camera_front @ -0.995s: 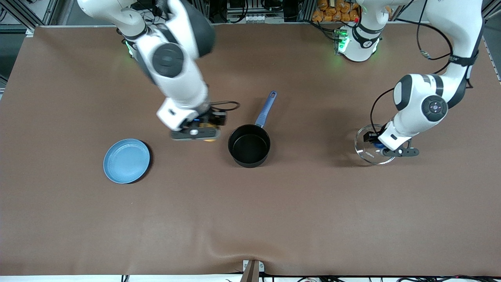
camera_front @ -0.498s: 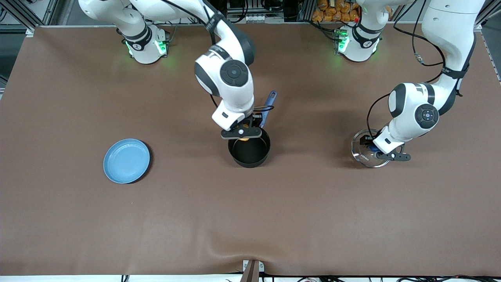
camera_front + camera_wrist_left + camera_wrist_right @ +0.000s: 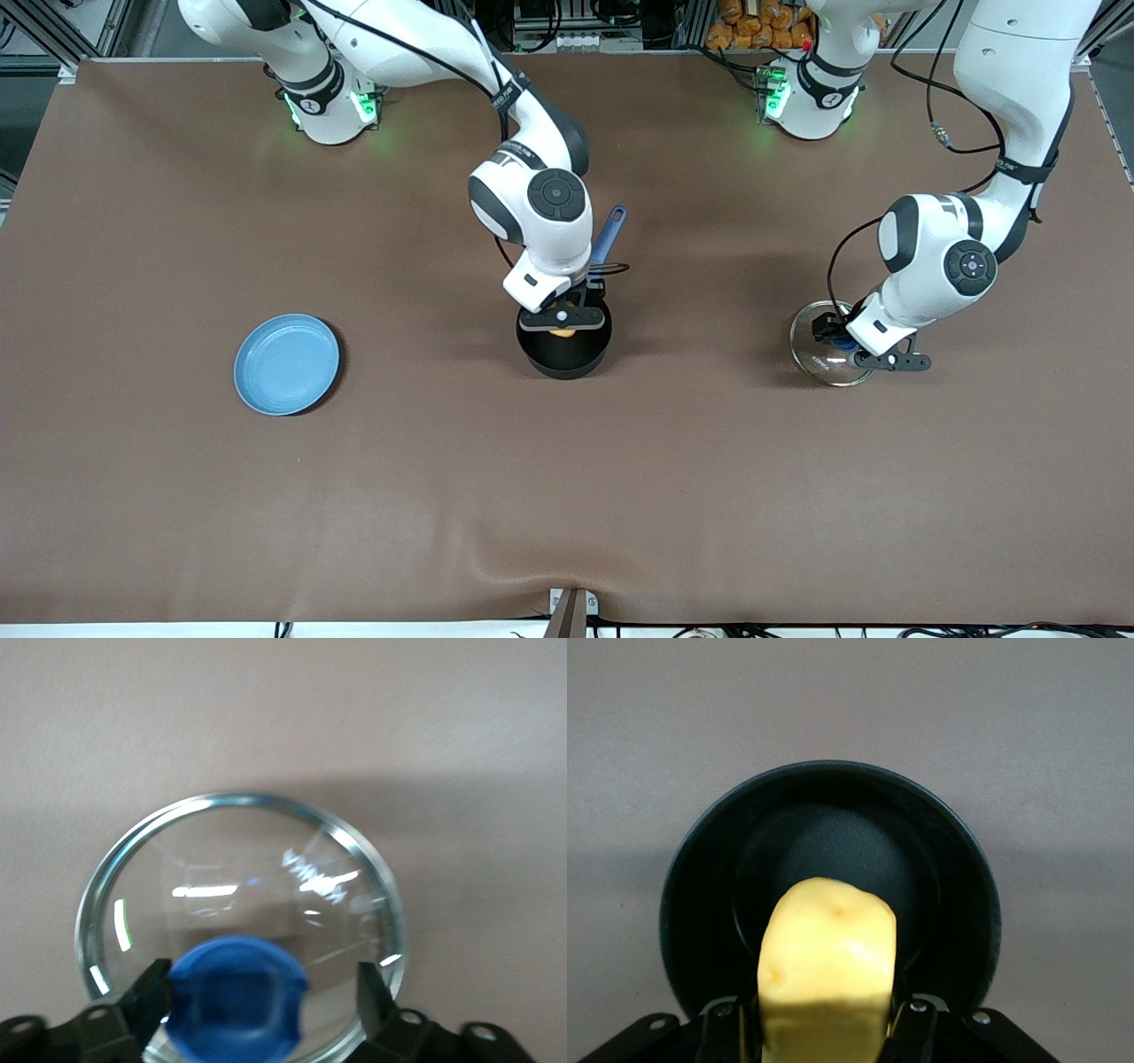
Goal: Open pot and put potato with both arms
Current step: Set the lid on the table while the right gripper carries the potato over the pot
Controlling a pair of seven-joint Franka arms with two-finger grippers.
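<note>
the right gripper (image 3: 562, 324) hangs directly over the open pot (image 3: 564, 353), which stands in the middle of the brown worktop (image 3: 567, 496). its fingers (image 3: 908, 1028) pinch the potato (image 3: 827, 973) from both sides, and in the right wrist view the yellow potato is above the black inside of the pot (it does not seem to touch the bottom). the blue handle (image 3: 608, 233) of the pot points toward the robots' bases and is partly covered by the right arm.

the left gripper (image 3: 852, 347) is low at the left arm's end of the worktop, well apart from the pot. its fingers (image 3: 146, 997) are on both sides of the blue knob (image 3: 237, 999) of the glass lid (image 3: 239, 904); one touches the knob, the other shows a small gap. whether the lid rests on the worktop, i cannot tell.

a light-blue plate (image 3: 286, 363) lies toward the right arm's end of the worktop, a little nearer to the front camera than the pot.
</note>
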